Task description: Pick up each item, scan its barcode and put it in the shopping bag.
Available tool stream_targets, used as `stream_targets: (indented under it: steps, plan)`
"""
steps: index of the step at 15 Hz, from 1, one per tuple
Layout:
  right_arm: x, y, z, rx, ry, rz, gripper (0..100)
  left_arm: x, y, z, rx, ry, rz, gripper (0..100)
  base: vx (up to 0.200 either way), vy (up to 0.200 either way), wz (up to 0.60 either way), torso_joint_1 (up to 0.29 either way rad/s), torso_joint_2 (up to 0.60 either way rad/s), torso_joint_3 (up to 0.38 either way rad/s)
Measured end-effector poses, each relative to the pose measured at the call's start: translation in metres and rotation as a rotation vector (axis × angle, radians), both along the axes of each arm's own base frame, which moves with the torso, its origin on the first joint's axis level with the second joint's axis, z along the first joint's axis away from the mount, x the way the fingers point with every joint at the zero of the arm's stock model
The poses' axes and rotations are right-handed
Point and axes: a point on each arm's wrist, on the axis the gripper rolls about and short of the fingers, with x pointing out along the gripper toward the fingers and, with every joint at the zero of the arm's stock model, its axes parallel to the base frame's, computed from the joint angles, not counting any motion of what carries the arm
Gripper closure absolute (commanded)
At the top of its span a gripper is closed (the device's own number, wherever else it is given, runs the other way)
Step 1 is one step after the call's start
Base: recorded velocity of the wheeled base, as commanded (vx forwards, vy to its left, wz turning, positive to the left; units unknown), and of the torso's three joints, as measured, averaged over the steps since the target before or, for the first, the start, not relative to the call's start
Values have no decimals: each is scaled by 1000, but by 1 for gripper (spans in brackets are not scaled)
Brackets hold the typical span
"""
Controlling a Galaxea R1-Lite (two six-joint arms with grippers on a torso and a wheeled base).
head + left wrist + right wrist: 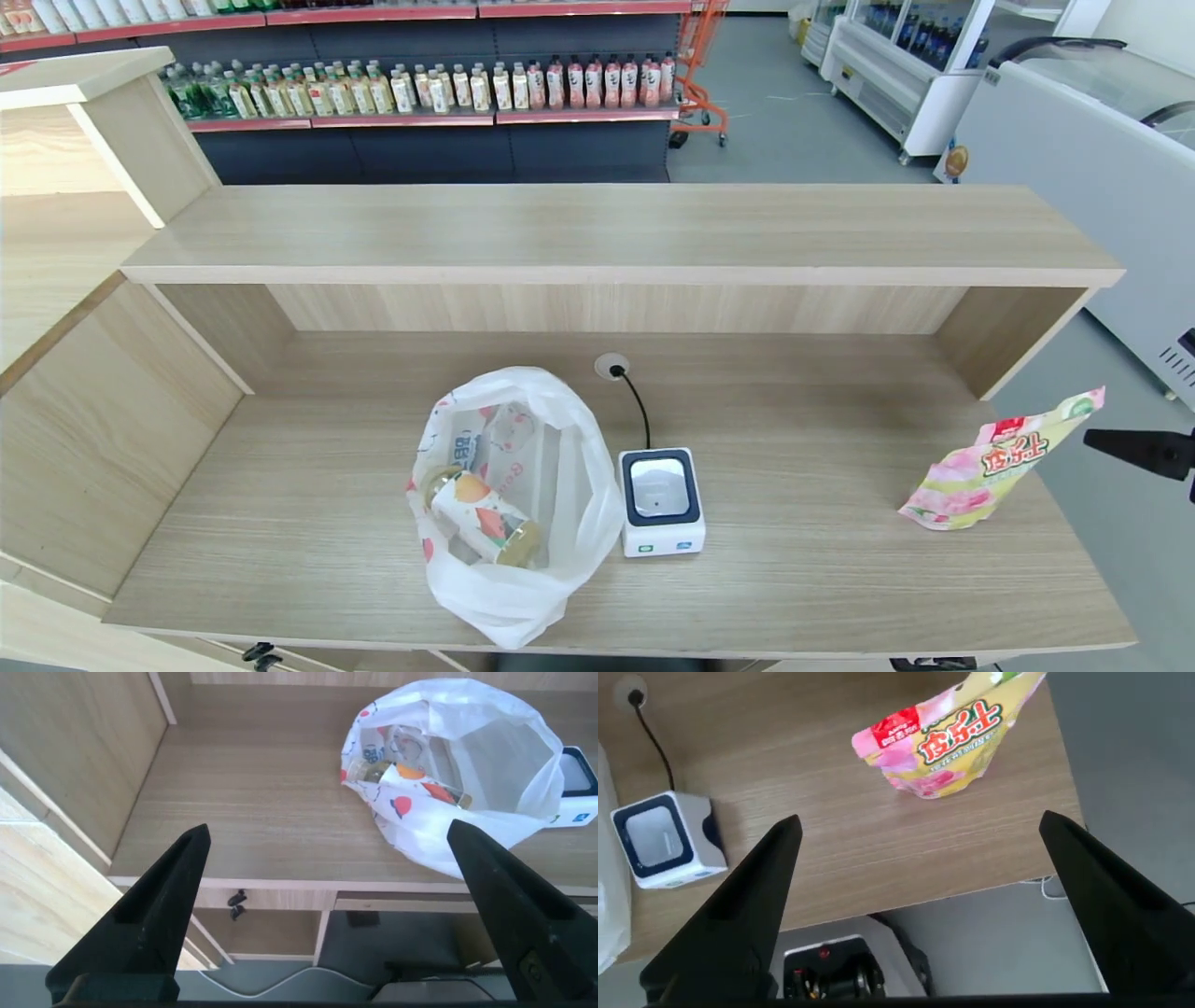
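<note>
A pink and yellow snack pouch (1004,462) (948,742) rests at the right end of the wooden counter (803,560), its top reaching past the edge. My right gripper (920,821) hangs open above the counter's front right corner, a little short of the pouch, holding nothing. One of its dark fingers (1144,450) pokes in just right of the pouch. The white shopping bag (513,504) (458,775) stands open left of centre, with a bottle (485,527) and other packs inside. The white barcode scanner (661,499) (663,840) sits right beside it. My left gripper (329,829) is open and empty over the front edge, left of the bag.
A black cable (638,406) runs from the scanner to a hole at the back of the counter. A raised wooden ledge (616,229) and side walls enclose the counter's back and left. Bare counter lies between scanner and pouch.
</note>
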Motion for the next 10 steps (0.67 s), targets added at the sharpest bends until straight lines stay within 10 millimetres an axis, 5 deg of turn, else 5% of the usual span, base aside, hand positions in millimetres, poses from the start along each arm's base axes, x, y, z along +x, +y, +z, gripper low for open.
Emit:
stream_targets:
  steps: [5,10]
  plan:
    - [6,5,-2,244,2,14,0,0,0,0,-1,0,0,0,0,-200,0,3,1,2]
    - [8,13,-2,281,7,47,0,0,0,0,0,0,0,0,0,0,0,0,0,0]
